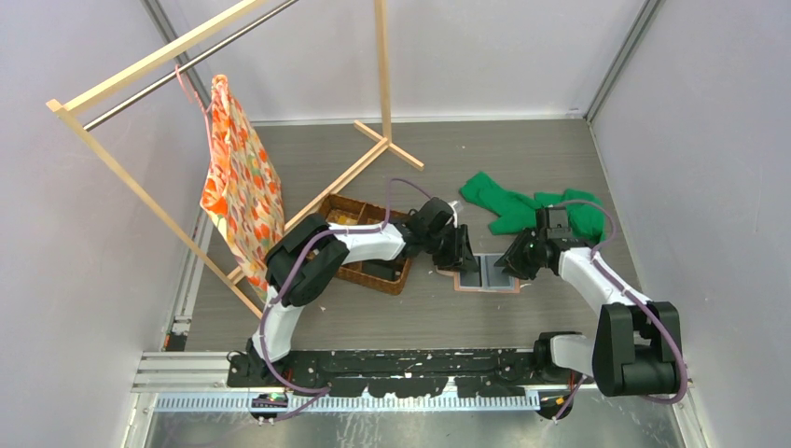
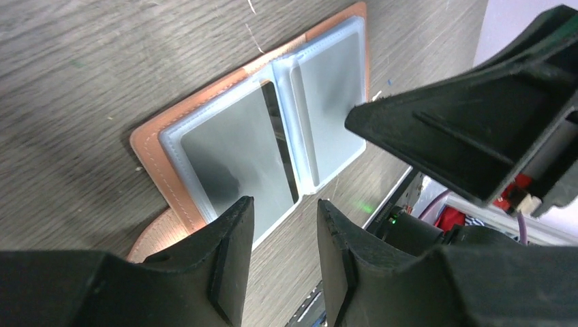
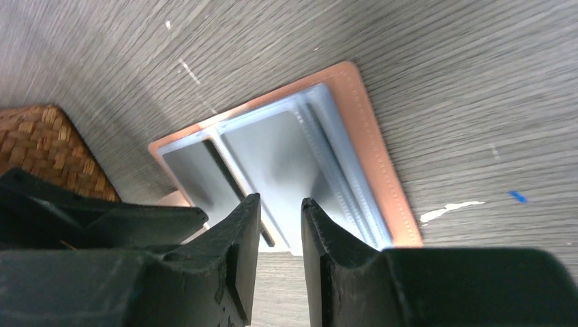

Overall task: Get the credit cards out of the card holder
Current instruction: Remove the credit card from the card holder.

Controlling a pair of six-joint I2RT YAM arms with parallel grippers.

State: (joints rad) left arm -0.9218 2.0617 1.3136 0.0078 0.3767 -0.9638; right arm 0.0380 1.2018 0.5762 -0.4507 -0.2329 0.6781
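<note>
The salmon-pink card holder (image 1: 483, 276) lies open and flat on the table between the two arms. Its grey inner panels under clear sleeves show in the left wrist view (image 2: 238, 146) and in the right wrist view (image 3: 279, 146). I cannot tell separate cards in the sleeves. My left gripper (image 1: 464, 259) hovers over the holder's left end, open and empty (image 2: 285, 208). My right gripper (image 1: 509, 266) hovers over its right end, jaws a small gap apart with nothing between them (image 3: 281, 204). Each gripper shows in the other's wrist view.
A brown woven basket (image 1: 368, 250) holding small items stands just left of the holder, under the left arm. A green cloth (image 1: 527, 207) lies behind the right gripper. A wooden rack (image 1: 308, 201) with an orange patterned cloth (image 1: 241, 191) stands at the back left.
</note>
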